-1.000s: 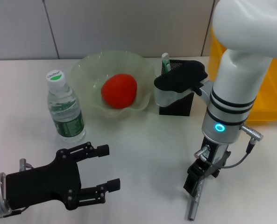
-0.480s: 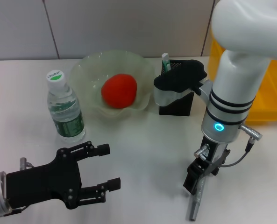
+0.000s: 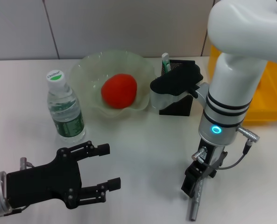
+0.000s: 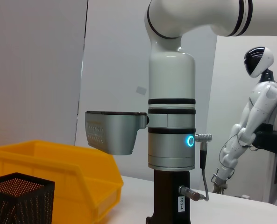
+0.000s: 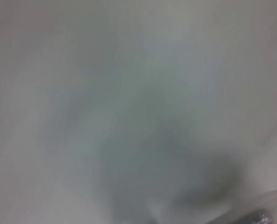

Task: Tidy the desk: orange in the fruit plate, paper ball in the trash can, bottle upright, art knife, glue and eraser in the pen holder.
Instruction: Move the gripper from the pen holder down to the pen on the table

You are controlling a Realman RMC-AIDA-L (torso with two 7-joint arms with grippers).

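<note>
Art knife, slim grey metal stick, lies on white desk under my right gripper, closed on it, I judge; lift straight toward black square mesh pen holder; left gripper open, idle.

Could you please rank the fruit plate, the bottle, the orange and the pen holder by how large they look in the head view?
1. fruit plate
2. bottle
3. orange
Pen holder: partly hidden behind the right arm, so unranked.
</note>
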